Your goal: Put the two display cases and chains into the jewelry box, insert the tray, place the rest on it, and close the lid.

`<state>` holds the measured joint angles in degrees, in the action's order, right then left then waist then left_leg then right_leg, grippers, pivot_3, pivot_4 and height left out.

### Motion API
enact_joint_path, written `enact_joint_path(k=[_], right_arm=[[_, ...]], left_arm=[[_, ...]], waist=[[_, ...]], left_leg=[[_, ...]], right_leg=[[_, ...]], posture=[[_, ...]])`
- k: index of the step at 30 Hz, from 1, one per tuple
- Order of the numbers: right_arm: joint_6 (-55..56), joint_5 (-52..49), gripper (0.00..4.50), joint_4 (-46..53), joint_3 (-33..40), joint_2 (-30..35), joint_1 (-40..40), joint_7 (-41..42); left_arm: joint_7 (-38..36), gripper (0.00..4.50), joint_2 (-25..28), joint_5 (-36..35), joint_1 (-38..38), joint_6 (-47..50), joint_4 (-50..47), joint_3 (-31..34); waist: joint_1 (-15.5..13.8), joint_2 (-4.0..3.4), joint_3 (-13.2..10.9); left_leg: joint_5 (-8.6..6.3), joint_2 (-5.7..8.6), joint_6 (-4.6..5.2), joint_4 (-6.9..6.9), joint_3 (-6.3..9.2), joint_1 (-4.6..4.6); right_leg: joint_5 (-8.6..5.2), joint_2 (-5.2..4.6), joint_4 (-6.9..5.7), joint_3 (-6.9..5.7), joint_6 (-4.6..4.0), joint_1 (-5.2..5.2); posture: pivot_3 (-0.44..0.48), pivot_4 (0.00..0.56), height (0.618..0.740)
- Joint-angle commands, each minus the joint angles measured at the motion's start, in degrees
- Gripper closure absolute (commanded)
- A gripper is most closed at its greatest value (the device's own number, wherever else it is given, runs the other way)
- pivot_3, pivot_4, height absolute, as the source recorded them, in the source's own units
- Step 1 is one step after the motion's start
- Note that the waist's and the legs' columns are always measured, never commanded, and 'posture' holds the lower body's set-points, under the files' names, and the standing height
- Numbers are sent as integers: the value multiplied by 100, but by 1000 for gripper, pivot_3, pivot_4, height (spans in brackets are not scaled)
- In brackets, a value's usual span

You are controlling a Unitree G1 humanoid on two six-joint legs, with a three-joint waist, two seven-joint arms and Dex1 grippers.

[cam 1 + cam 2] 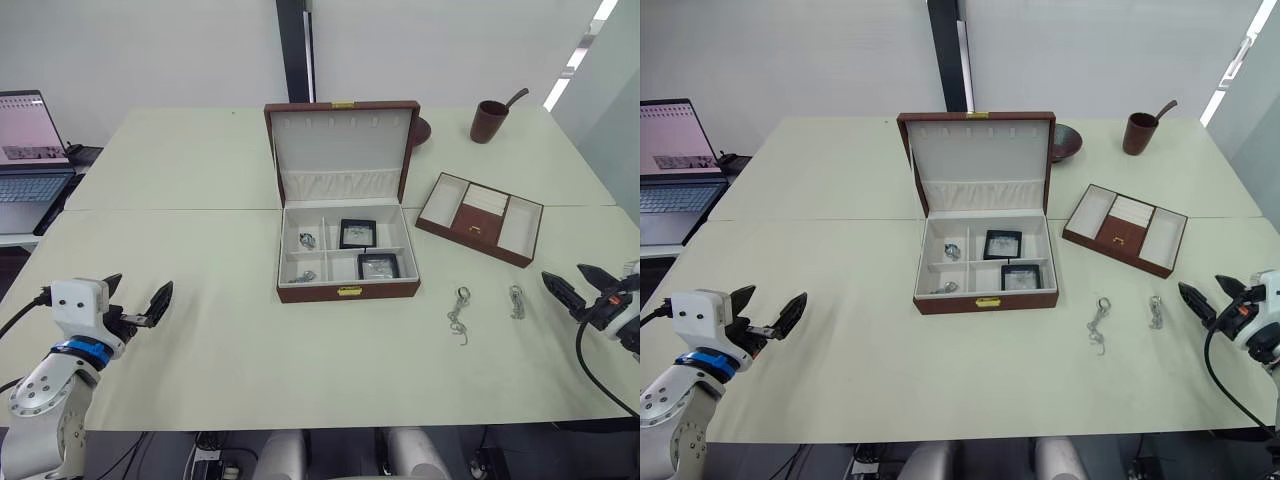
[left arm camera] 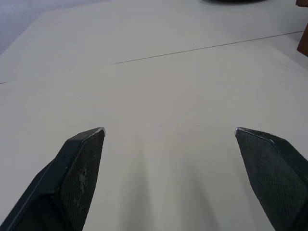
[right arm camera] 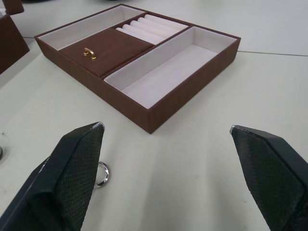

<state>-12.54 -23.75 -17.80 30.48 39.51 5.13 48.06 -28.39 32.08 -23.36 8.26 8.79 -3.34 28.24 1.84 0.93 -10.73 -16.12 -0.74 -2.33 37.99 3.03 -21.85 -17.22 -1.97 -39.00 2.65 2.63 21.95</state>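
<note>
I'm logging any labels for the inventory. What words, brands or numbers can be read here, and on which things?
None can be read.
Laptop screen: shows a page, too small and blurred to read.
Jewelry box, tray, brown cup: no lettering visible.

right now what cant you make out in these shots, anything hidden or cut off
- Bowl: head views, mostly hidden behind the open lid.
- Left compartments of the jewelry box: silver bits too small to identify.
- Chain: right wrist view, partly hidden by a finger.
- Laptop: cut off by the left edge.
</note>
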Motion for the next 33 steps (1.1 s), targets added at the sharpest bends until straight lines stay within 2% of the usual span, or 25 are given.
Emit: enact_joint_path(k=[1, 10, 15, 18, 22, 25, 29, 33], right_arm=[[218, -85, 41, -2, 149, 58, 18, -75], [323, -84, 41, -147, 60, 77, 97, -106], [340, -104, 41, -182, 46, 81, 160, -95], [286, -188, 41, -136, 36, 134, 220, 61], [125, -176, 41, -99, -226, 551, 520, 588], [-96, -156, 41, -122, -514, 910, 741, 1042], [-27, 269, 41, -513, -1316, 1531, 1291, 1899], [135, 765, 41, -1115, -2083, 1813, 2143, 2487]], left_arm=[[88, 0, 2, 19, -5, -168, 5, 260], [119, 0, -45, -3, -89, -178, 42, 193], [-3, 0, -79, -222, -265, 32, -258, 35], [-334, 0, 46, -412, -405, 279, -648, -245], [-880, 0, 392, -814, -1038, 929, -1239, -821], [-1311, 0, 610, -841, -1428, 1106, -1338, -1233], [-2057, 0, 765, -845, -2053, 1264, -1462, -2064], [-2672, 0, 735, -877, -2465, 1365, -1512, -2702]], waist=[[0, 0, 0], [-2, 0, 0], [-6, 0, 0], [-5, 0, 0], [-5, -1, 0], [-5, -3, 1], [10, -4, 1], [15, -3, 1]], left_leg=[[0, 0, 0, 0, 0, 0], [0, 1, 0, 0, -1, 0], [0, 1, 0, 1, -1, 1], [0, 1, -1, 1, -1, 1], [2, 4, -1, 6, -4, 2], [3, 4, -1, 8, -6, 10], [2, 12, 0, 4, -11, 12], [2, 11, 0, 5, -12, 11]], right_leg=[[0, 0, 0, -1, 0, 0], [0, 0, 0, -2, 0, -1], [0, 0, 0, -4, 0, -4], [1, -1, 0, -3, 2, -7], [3, -1, 0, -5, 5, -11], [4, 0, 0, -5, 7, -21], [4, 9, 3, -4, 6, -20], [4, 17, 4, -2, 6, -18]], posture=[[0, 150, 740], [0, 150, 740], [0, 150, 740], [0, 150, 740], [0, 150, 740], [0, 150, 740], [0, 150, 740], [0, 150, 740]])
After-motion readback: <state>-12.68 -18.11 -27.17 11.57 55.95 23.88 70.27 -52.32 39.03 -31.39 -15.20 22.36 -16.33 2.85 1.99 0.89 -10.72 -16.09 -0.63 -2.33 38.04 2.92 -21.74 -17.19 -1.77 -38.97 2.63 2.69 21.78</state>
